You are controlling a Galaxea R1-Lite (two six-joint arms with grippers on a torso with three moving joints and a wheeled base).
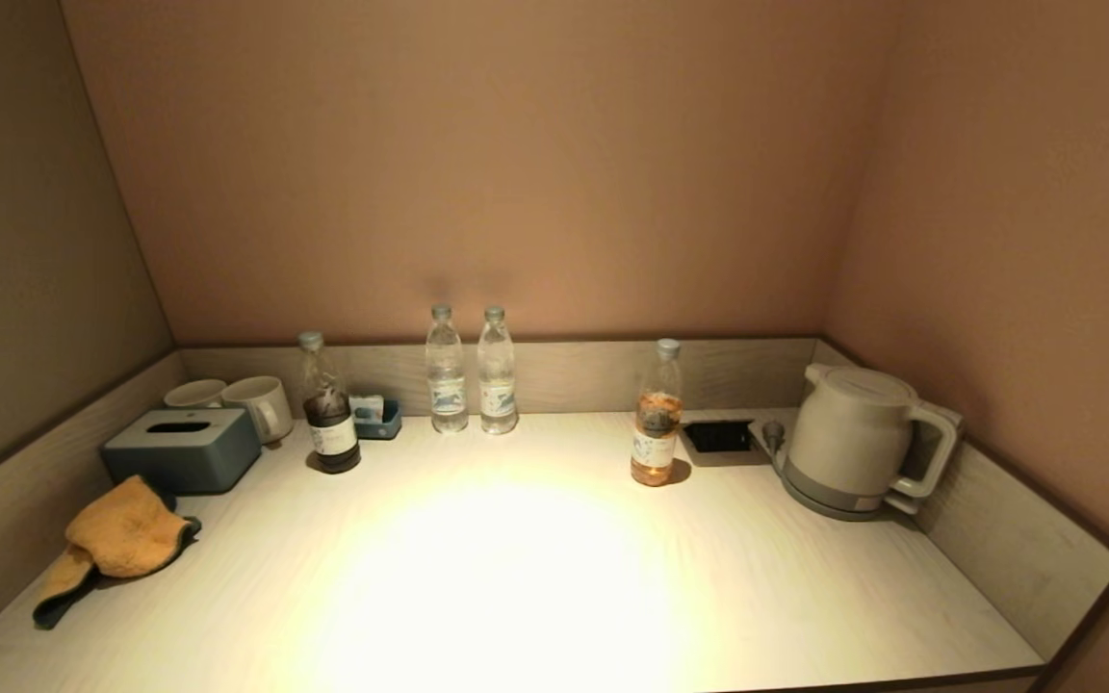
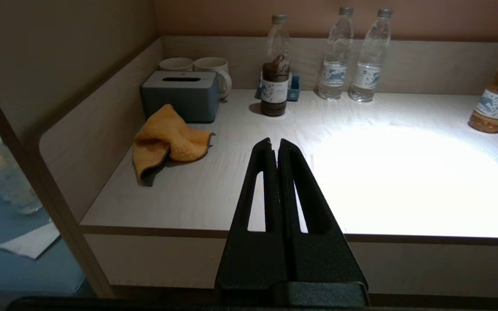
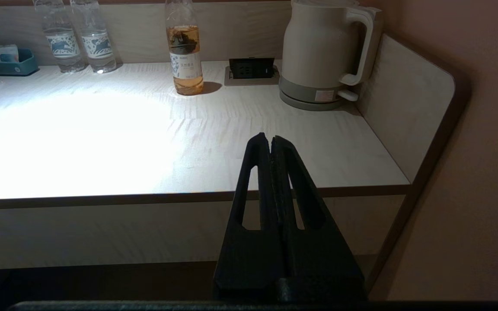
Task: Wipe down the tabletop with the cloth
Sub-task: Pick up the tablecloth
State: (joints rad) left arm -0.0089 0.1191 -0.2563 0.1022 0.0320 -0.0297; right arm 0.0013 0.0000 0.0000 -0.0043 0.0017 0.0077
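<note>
Cloth (image 1: 121, 539) crumpled on tabletop (image 1: 535, 577) beside tissue box (image 1: 181, 449)

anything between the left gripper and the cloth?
Nothing. In the left wrist view, only bare tabletop lies between the left gripper, jaws shut, and the cloth. The tissue box sits behind the cloth.

Bench (image 1: 535, 577) carries cloth (image 1: 116, 539) by tissue box (image 1: 181, 449), 2 mugs (image 1: 242, 402), 4 bottles (image 1: 468, 371), tray (image 1: 379, 420), kettle (image 1: 853, 438).
</note>
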